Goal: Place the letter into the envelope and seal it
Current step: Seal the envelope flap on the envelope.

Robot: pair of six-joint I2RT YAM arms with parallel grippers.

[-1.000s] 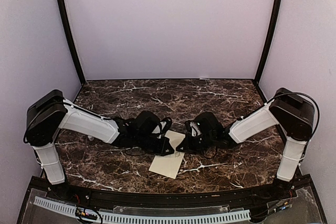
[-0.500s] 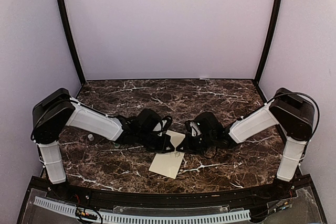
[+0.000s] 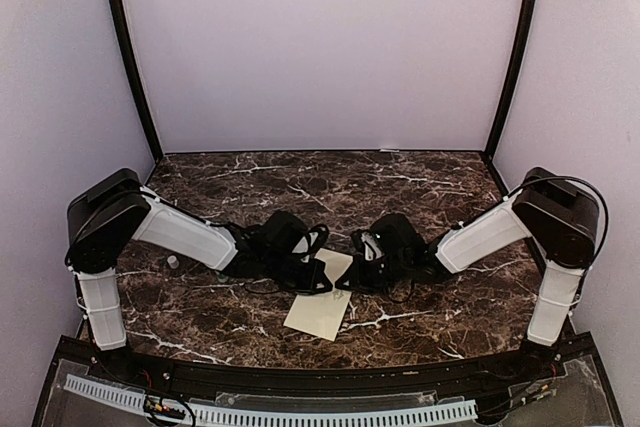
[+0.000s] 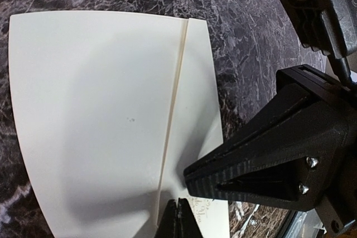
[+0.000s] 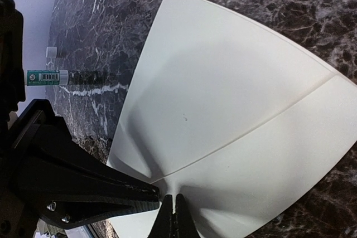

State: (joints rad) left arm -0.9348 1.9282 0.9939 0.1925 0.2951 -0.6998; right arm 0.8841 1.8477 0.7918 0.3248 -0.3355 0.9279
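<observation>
I had the long narrow cream paper envelope [image 3: 320, 317] flat on the dark marbled table [image 3: 400, 187], centred between the arms. Its long axis ran far-to-near, with the near end leaning slightly left.

Left tool [image 4: 178, 217]: fingers together. Right tool [image 5: 174, 214]: fingers together too. The two sets of tips nearly touched each other. Both sat low at the envelope's far half, so most of the paper lay on their near side, toward the bases. Neither arm was closer; they came in mirror-wise from left and right, across the long axis. I couldn't tell whether either tool had paper nipped between its fingers or just pressed on top.

The wrist views showed a straight raised seam [image 4: 174, 98] running the envelope's length, starting right at the tips. A wider panel with a tiny mark [image 4: 131, 119] lay on one side and a narrower strip on the other. I read the strip as the flap; folded over or not, I couldn't say. The letter wasn't visible as a separate sheet. I guessed it was inside, unconfirmed. A small green-labelled tube [image 5: 47, 76] lay on the table past the left tool.

My call: sealing stage. Any press should follow that seam toward the near end.
</observation>
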